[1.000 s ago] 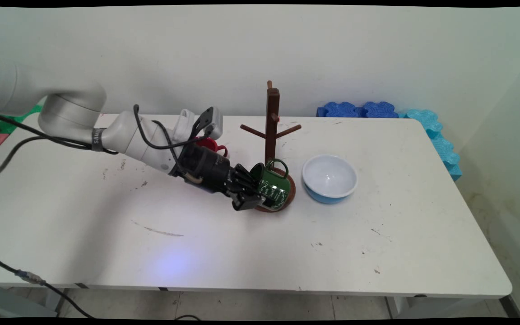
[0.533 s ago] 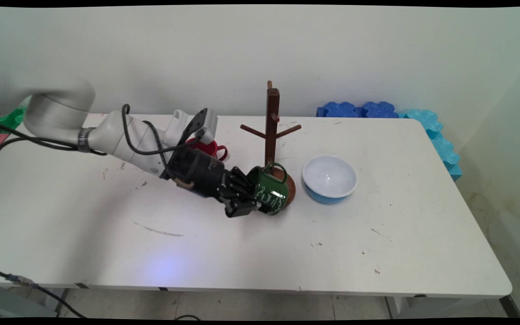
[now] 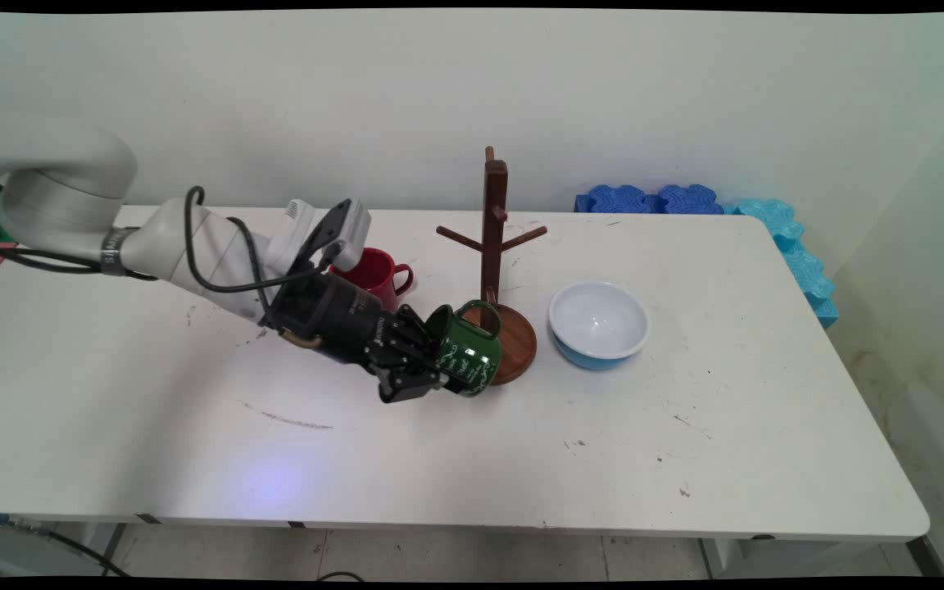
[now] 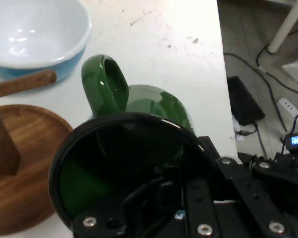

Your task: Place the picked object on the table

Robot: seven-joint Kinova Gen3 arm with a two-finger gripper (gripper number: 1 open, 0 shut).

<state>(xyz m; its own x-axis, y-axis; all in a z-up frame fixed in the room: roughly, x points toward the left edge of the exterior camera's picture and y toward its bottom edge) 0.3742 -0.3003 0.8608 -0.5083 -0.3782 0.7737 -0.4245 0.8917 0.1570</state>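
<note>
My gripper is shut on the rim of a green enamel mug, with one finger inside it and one outside. The mug hangs tilted on its side, handle up, just left of the round base of the wooden mug tree. In the hand view the green mug fills the middle, its dark opening facing the camera, and the gripper clamps its wall. The tree's base lies to the left. A red mug stands on the table behind the wrist.
A white bowl with a blue outside sits right of the tree's base, and the bowl shows at the hand view's top left. Blue foam pieces line the back right edge of the white table.
The gripper has carried the green mug to the left and a little nearer, from over the tree's base to beside it. Bowl, tree and red mug have stayed put.
</note>
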